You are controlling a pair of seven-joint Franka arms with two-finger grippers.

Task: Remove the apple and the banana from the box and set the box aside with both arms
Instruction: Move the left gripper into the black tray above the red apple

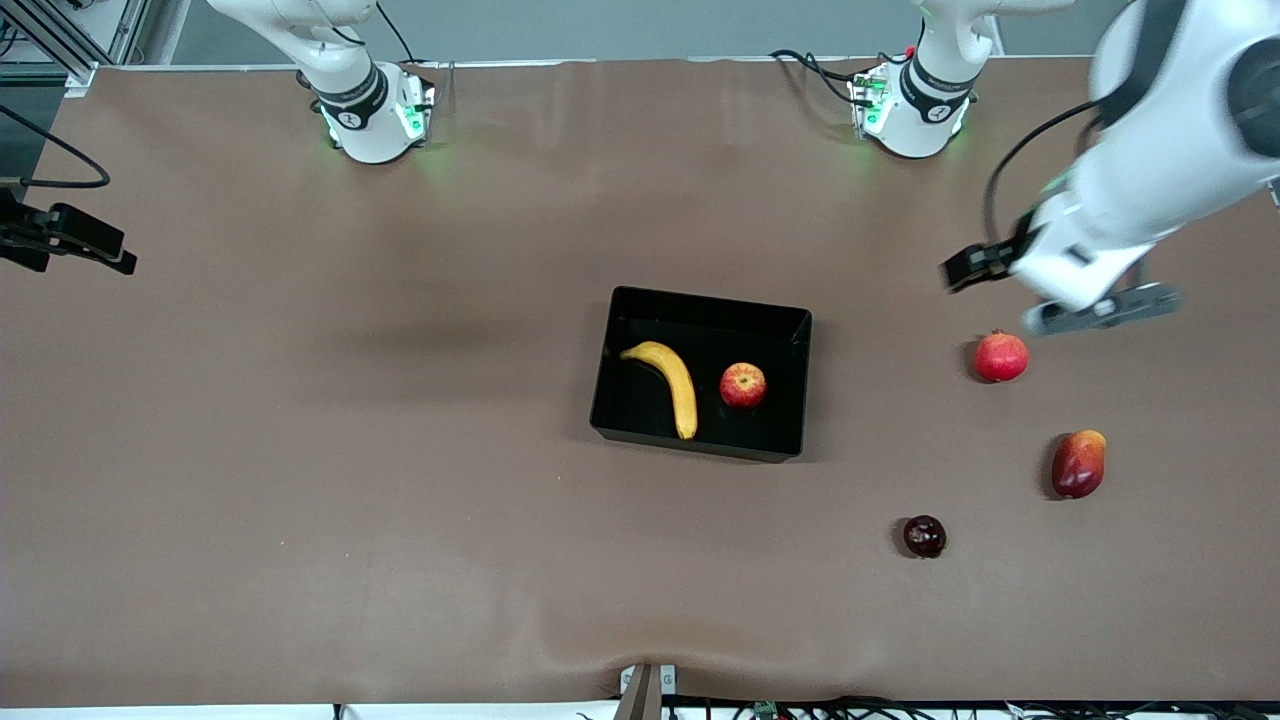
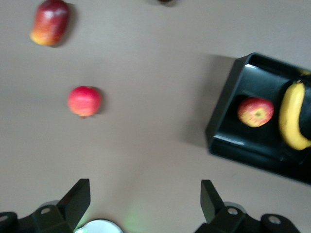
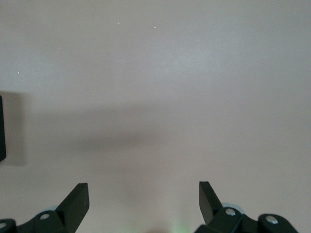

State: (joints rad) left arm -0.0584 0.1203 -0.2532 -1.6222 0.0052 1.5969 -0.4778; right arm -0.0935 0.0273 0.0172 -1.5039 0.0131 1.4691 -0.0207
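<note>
Banana (image 1: 673, 383), apple (image 1: 743, 385) in box (image 1: 702, 305), grippers away.

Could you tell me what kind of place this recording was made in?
Probably a robotics lab bench: two arm bases bolted along a brown-covered table, cables at its edges, and staged props, a black tray holding a banana and an apple.

One box (image 1: 700, 310) is seen; in it are counted one banana (image 1: 670, 380) and one apple (image 1: 743, 385); on the surface (image 1: 300, 450) are counted one pomegranate (image 1: 1001, 357), one mango (image 1: 1078, 464) and one dark fruit (image 1: 924, 536); five fruits are counted altogether.
</note>
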